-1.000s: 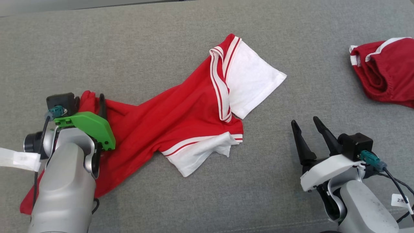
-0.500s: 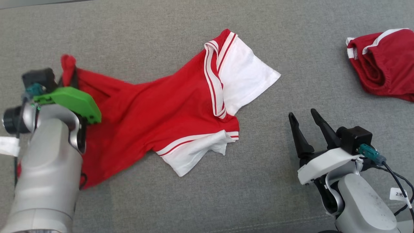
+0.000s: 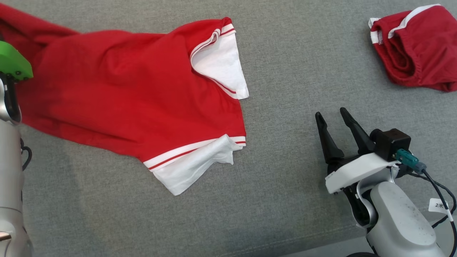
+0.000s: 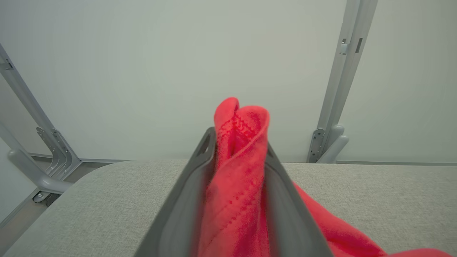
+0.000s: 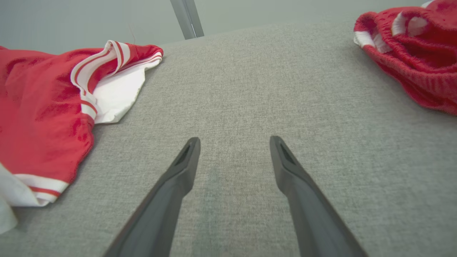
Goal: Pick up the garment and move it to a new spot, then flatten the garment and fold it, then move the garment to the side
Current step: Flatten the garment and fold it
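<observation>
A pale wall [image 4: 142, 71] with grey metal frame posts [image 4: 339, 89] stands behind a bench [image 3: 285, 200] covered with grey woven fabric.

The left end effector [image 4: 238, 139] is opening around a fold of the red garment [image 4: 242, 171]. In the left wrist view, the cloth is still between the two dark fingers and a small bunch of it rises above their tips. From there the garment [image 3: 125, 96] hangs down and spreads toward the right over the left half of the bench. Its far part, with the two white sleeves [image 3: 221, 67], lies on the fabric, and the part near the fingers is raised and blurred in the head view.

The right end effector [image 3: 330, 112] is open, with nothing between its fingers. It hovers above bare bench at the lower right, well apart from the garment. A second, darker red garment [image 3: 414, 46] lies crumpled at the far right corner, and nothing touches it.

I judge that the first step is in hand: the garment is picked up by one edge, to be moved to a new spot. The next move calls for letting go of the cloth, so that it comes down on the bench. For the flattening, the right end effector will probably have to take another edge
</observation>
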